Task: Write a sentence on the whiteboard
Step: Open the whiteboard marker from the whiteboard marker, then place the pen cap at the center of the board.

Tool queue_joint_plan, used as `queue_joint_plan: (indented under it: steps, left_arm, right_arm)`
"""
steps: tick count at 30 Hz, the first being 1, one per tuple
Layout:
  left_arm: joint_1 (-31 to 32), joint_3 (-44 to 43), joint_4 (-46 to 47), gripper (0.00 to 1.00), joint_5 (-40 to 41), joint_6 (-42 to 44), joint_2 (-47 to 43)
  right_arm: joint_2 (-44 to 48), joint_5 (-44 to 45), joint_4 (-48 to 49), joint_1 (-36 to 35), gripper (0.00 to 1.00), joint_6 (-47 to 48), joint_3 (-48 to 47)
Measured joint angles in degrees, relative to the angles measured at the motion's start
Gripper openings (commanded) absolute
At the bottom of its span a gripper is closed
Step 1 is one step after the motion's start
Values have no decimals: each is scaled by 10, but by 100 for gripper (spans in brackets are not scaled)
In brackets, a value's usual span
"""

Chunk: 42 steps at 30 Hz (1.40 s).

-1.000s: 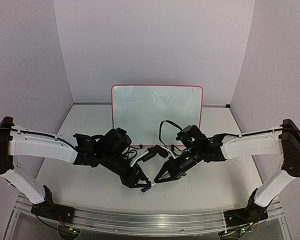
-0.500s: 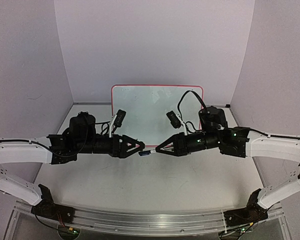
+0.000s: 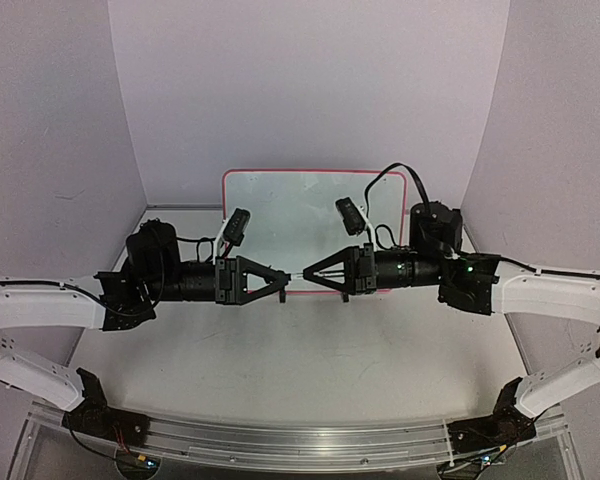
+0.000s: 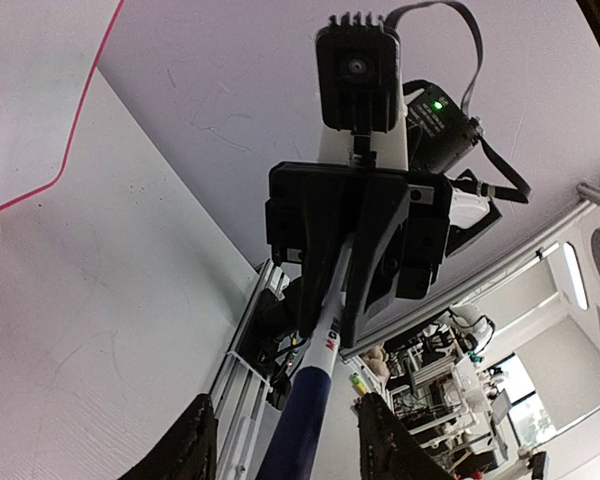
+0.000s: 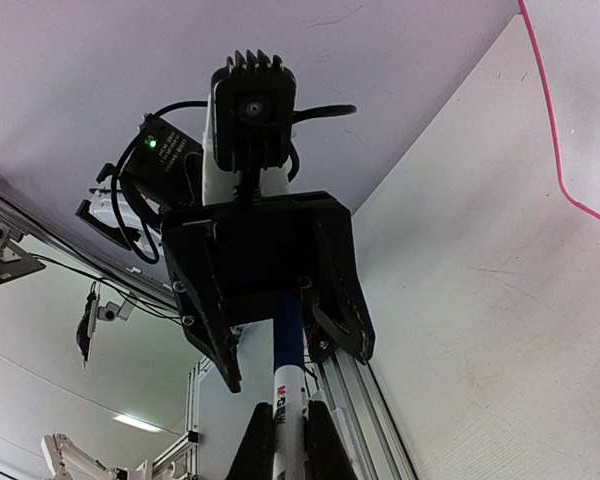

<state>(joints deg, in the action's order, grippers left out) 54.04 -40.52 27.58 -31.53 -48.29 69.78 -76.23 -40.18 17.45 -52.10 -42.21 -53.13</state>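
I am holding the marker [image 3: 296, 279] with the right gripper [image 3: 307, 276] clamped on its white barrel, while the left gripper [image 3: 284, 283] is standing with its fingers apart around the blue end. The whiteboard [image 3: 280, 205] is standing upright behind both grippers. I am seeing no lettering on it, so I judge the writing is not yet begun.

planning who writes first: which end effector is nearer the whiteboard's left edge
Left. The left end effector hangs in front of the whiteboard's left half; the right end effector is nearer its middle.
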Motion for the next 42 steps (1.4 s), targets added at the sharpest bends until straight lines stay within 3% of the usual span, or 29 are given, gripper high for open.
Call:
queue_joint_plan:
  steps: [6,14,25,32,36,42]
  left_arm:
    - [0,3,13,32,-4,-14,0]
    - [0,10,19,0,-9,-16,-6]
    - [-3,28,44,0,-20,-30,-22]
    - [-69,58,41,0,-18,-44,-61]
    - [-75,59,-16,0,-14,-9,-69]
    - [-75,62,-174,0,12,69,-24]
  right_arm:
    - [0,-4,10,0,0,-10,9]
    - [0,-16,14,0,0,-17,12]
    - [7,-27,38,2,0,-18,24]
    - [81,-42,23,81,0,-24,74]
    - [104,-45,2,98,0,-16,76]
    - [118,-5,-101,97,0,33,74]
